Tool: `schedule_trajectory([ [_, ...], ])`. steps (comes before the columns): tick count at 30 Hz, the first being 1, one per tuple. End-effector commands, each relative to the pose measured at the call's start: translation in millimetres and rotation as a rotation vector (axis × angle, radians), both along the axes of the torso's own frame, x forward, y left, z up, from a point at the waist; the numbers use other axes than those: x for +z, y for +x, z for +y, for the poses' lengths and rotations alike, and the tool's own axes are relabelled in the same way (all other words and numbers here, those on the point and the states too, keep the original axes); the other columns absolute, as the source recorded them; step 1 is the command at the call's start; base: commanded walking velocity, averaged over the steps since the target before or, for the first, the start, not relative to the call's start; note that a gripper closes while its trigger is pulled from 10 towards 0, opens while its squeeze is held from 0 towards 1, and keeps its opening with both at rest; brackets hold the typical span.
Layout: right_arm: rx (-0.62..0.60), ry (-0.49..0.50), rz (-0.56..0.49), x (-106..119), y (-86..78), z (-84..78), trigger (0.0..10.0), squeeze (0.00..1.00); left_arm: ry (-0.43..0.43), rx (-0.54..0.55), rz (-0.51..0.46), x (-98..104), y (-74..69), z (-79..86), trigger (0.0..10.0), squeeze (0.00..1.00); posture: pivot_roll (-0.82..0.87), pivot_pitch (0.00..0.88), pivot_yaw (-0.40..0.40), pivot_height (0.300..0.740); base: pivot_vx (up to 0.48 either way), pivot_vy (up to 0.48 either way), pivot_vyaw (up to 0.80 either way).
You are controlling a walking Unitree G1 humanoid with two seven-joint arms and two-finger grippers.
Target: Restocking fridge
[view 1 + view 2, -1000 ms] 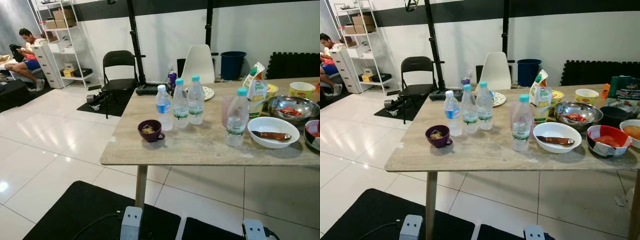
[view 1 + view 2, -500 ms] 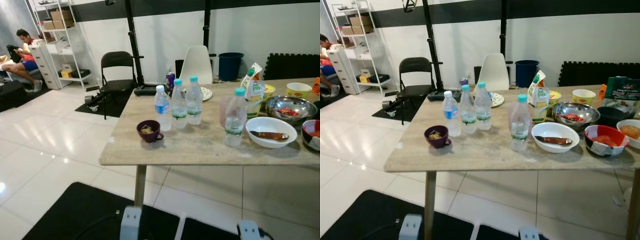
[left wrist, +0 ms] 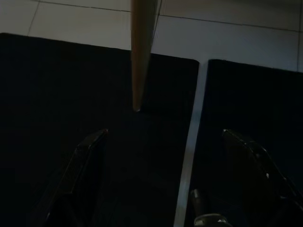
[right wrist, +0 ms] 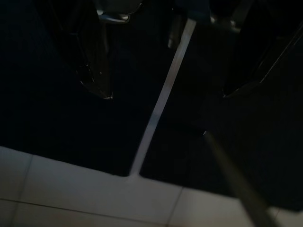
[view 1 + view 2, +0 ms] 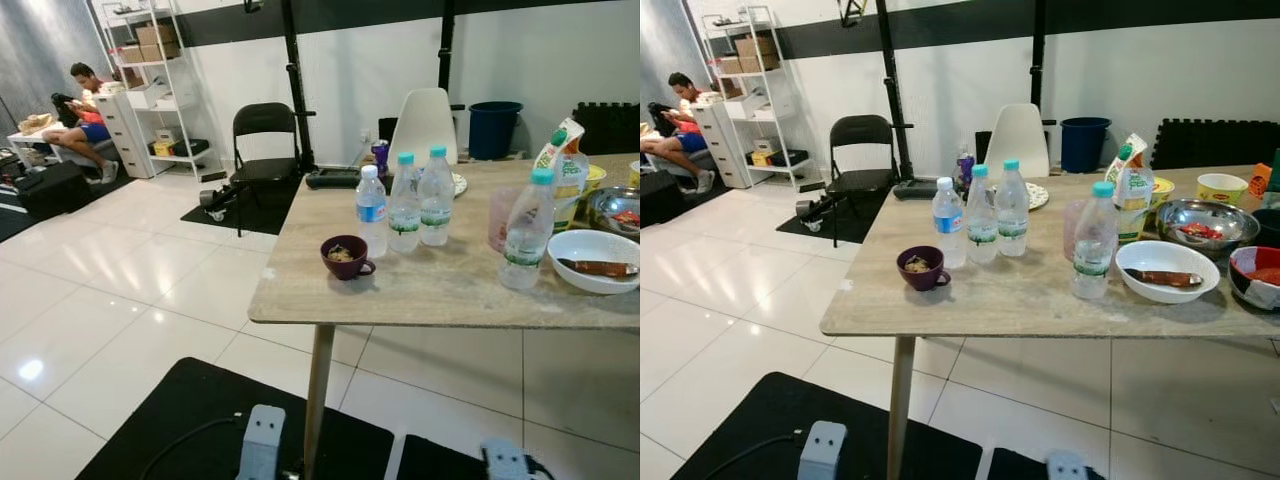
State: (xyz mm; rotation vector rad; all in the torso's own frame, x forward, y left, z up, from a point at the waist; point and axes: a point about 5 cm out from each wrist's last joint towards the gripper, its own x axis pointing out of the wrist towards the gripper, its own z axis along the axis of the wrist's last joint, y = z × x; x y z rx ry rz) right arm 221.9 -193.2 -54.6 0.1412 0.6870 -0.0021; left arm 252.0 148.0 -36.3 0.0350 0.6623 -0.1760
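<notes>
Table (image 5: 1000, 305) holds teal-capped water bottles (image 5: 983, 215).

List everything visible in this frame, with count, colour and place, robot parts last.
Table: one, light wood, ahead of the robot.
Water bottles: four, clear with teal or white caps; three clustered, one apart toward the bowls.
Cup: one, purple, near the table's left edge.
Carton: one, white and green, behind the lone bottle.
White bowl: one, on the right, holding a brown utensil.
Steel bowl: one, behind the white bowl.
Folding chair: one, black, by the wall.
White chair: one, at the table's far side.
Bin: one, dark blue, against the wall.
Person: one, seated far left.
Left claw: open, hanging over black mats.
Right claw: open, hanging idle.
</notes>
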Motion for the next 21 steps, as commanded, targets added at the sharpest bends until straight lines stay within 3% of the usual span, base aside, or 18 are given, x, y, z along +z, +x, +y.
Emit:
schedule_trajectory([
  [1, 0.001, -0.008, 0.021, -3.4, -4.8, -0.2, 10.0, 0.0, 0.04, 0.018, 0.027, -3.2, -2.7, 7.6, 10.0, 0.0, -0.02, 0.033, 0.093, 0.74, 0.0, 0.0, 0.0],
  [5, -0.001, -0.013, 0.002, -0.1, -0.7, -2.1, 10.0, 0.0, -0.011, 0.077, -0.003, -1.8, -2.9, 3.6, 10.0, 0.0, -0.03, 0.035, 0.094, 0.74, 0.0, 0.0, 0.0],
  [16, -0.003, 0.0, 0.008, -3.3, -5.3, 3.1, 10.0, 0.0, -0.025, 0.046, 0.015, -11.1, -18.5, -10.8, 10.0, 0.0, -0.03, 0.05, 0.078, 0.74, 0.0, 0.0, 0.0],
  [21, -0.003, 0.008, 0.005, -3.4, -4.4, 7.8, 10.0, 0.0, -0.003, 0.046, 0.023, -12.2, -20.1, -9.4, 10.0, 0.0, -0.03, 0.056, 0.088, 0.74, 0.0, -0.477, 0.0],
])
